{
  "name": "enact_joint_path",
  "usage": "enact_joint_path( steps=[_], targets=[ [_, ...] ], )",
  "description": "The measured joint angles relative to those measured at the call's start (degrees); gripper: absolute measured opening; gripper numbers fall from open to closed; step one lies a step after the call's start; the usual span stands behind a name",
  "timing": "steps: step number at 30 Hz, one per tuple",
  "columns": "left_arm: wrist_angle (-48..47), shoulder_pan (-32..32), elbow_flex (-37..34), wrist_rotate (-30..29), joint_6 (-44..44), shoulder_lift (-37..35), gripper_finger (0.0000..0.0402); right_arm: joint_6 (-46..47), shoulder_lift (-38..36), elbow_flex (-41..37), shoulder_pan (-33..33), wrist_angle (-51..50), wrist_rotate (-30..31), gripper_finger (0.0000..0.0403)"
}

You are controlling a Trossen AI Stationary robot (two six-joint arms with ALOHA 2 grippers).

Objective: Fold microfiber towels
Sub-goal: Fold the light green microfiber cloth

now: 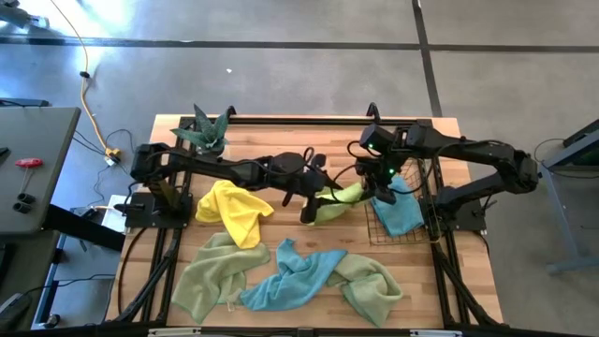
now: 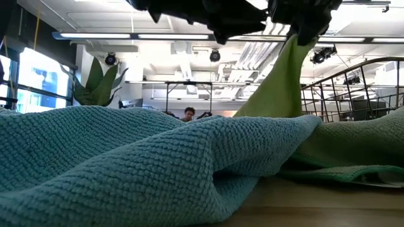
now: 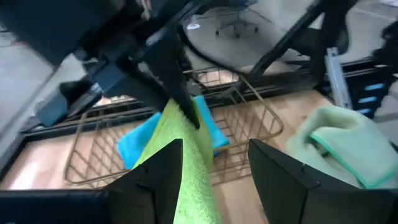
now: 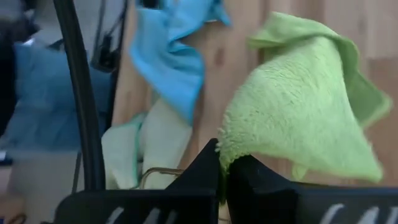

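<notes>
Fluffy lime towel (image 4: 298,112) pinched in right pincer (image 4: 224,171), left pincer (image 3: 214,168) wide around it, wire basket (image 3: 249,118) beyond

right pincer (image 4: 224,171): dark fingers pressed together on one edge of the lime green towel (image 4: 298,112) | lime green towel: bunched up, hangs over the wooden worktop (image 4: 239,56) | blue towel (image 4: 168,56): crumpled on the worktop farther off | pale towel (image 4: 146,146): lies beside it | black cable (image 4: 81,93): runs across in front
</notes>
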Motion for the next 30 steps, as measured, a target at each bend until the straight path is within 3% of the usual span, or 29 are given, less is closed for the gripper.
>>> enact_joint_path(
  steps=[4,9,15,21,26,30],
  targets=[
    [-0.7,1.3,0.0,3.1,-1.5,0.7,0.0169,0.5,0.0,3.1,0.0,-3.6,-2.7,0.0],
    [-2.9,2.4,0.0,3.8,-1.3,0.7,0.0159,7.7,0.0,11.2,0.5,-13.0,-6.2,0.0],
    [3.2,3.5,0.0,5.8,-1.7,0.5,0.0157,20.1,0.2,21.5,2.7,-19.4,-8.9,0.0],
    [14.2,3.2,0.0,9.3,-1.9,0.5,0.0157,36.3,0.9,25.6,6.1,-23.5,-9.6,0.0],
    [18.9,3.4,0.0,9.1,-1.9,0.5,0.0157,36.1,1.1,26.2,12.0,-26.7,-14.2,0.0],
    [20.6,3.3,0.0,12.2,-2.5,0.5,0.0157,32.1,1.1,26.2,16.3,-26.0,-14.2,0.0]
  ],
)
